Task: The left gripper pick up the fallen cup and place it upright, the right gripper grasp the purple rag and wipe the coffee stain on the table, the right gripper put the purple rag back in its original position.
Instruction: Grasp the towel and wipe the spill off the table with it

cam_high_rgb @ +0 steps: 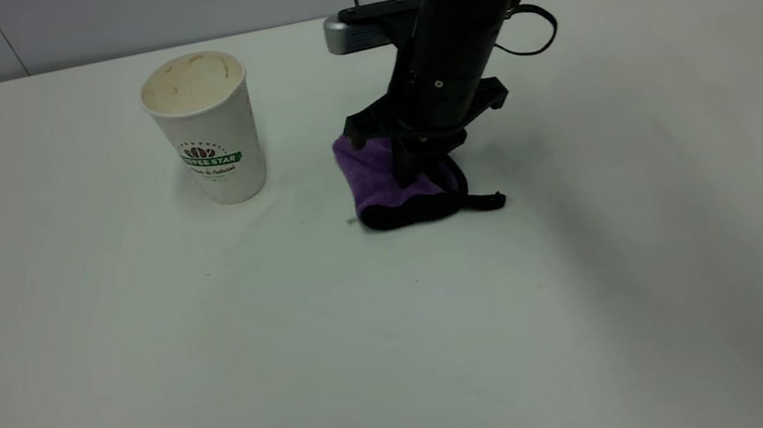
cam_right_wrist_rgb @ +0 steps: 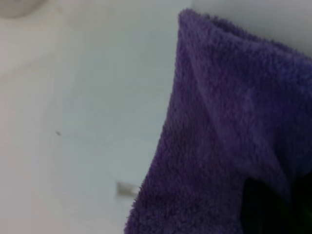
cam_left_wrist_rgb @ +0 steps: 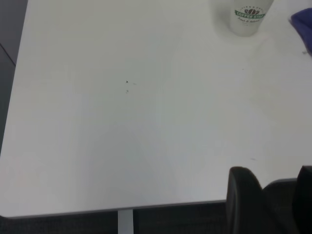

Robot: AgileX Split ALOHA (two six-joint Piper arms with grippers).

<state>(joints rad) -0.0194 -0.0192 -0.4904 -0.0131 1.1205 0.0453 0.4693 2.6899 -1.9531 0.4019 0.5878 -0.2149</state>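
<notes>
While the cup (cam_high_rgb: 207, 128) stands upright on the white table (cam_high_rgb: 141, 366), the right gripper (cam_high_rgb: 419, 160) clamps the purple rag (cam_high_rgb: 384, 182).

Worktop (cam_high_rgb: 149, 412): large, plain white, rounded far-left corner | Wall (cam_high_rgb: 172, 4): pale grey panels behind the worktop, thin dark seams between them | Floor (cam_left_wrist_rgb: 9, 29): dark, seen past the worktop's edge | Light: soft, even, broad faint shadow across the worktop's right part
</notes>
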